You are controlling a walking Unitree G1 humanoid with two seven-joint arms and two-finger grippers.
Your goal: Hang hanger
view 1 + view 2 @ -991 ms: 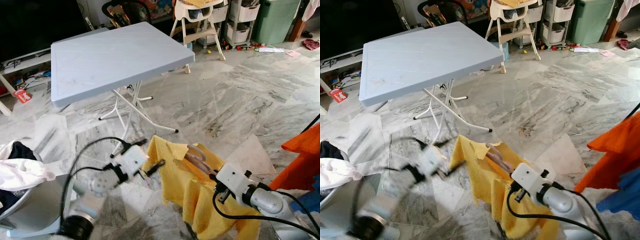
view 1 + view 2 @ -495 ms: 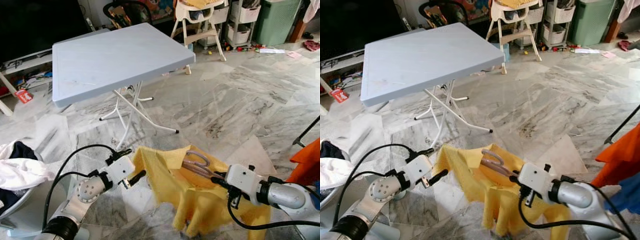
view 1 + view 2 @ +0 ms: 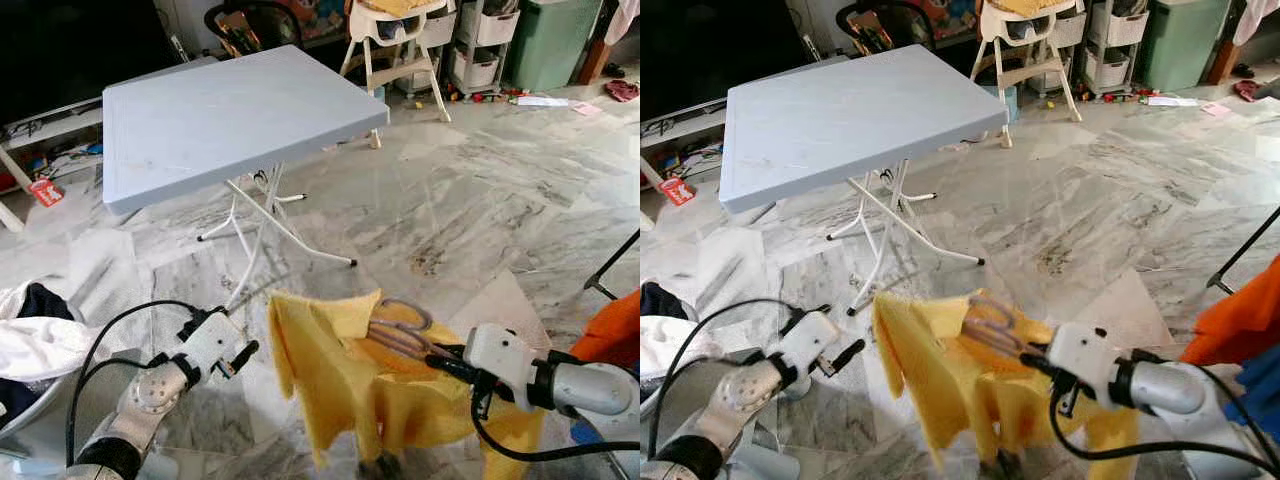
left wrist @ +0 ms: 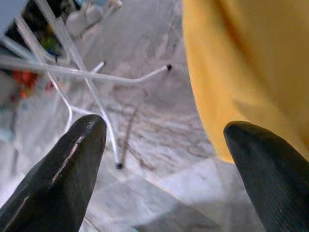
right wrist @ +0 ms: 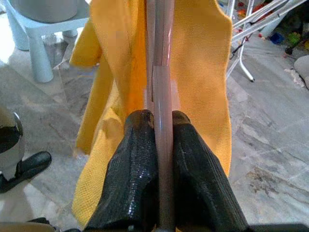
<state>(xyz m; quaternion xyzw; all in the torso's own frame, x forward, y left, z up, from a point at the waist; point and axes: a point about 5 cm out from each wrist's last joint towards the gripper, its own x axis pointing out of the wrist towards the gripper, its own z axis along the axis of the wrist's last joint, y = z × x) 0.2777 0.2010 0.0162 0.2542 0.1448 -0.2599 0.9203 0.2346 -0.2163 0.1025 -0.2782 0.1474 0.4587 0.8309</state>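
Now the right gripper [image 5: 161, 145] clamps the stiff hanger [image 5: 161, 63]; its soft yellow shirt [image 3: 330, 370] droops at six o'clock, left gripper [image 4: 159, 159] wide.

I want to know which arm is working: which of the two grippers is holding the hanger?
The right gripper: its fingers are shut on the pinkish hanger carrying the yellow shirt. The left gripper is open, apart from the shirt, holding nothing.

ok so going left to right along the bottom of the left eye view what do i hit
white laundry → left claw, open → yellow shirt → hanger → right claw, shut on the hanger → orange cloth
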